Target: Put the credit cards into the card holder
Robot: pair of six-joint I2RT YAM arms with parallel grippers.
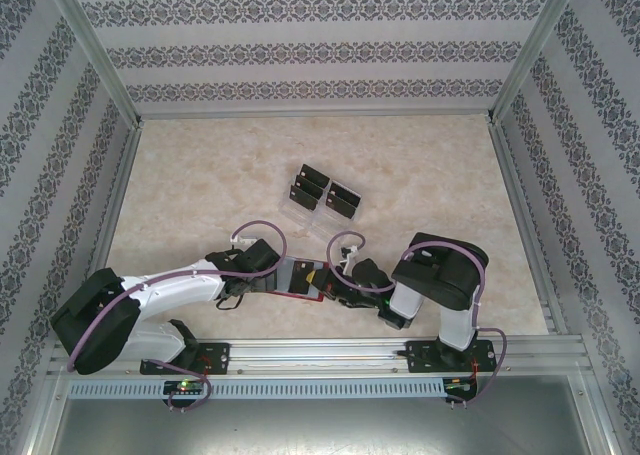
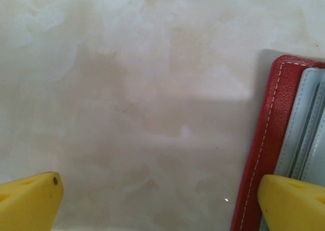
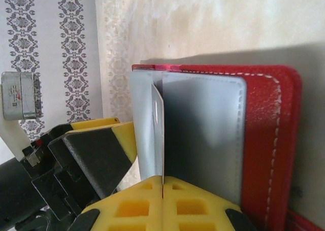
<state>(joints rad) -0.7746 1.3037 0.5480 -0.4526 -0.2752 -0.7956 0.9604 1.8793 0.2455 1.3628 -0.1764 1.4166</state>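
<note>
The card holder [image 3: 266, 139] is a red wallet lying open on the table, its grey inner pockets [image 3: 203, 134] facing up. My right gripper [image 3: 162, 184] is shut on a thin credit card [image 3: 158, 129], seen edge-on and standing against the grey pockets. In the top view the card holder [image 1: 298, 277] lies between my two grippers near the table's front edge. My left gripper [image 2: 157, 198] is open, and its right fingertip [image 2: 292, 200] sits over the holder's left side [image 2: 269, 139]. More black credit cards [image 1: 314, 181] stand in a clear tray.
The clear plastic tray [image 1: 299, 208] with several compartments sits mid-table, behind the wallet. Patterned walls and metal rails [image 1: 520, 205] close in the table. My left gripper's finger [image 3: 101, 150] shows just left of the held card.
</note>
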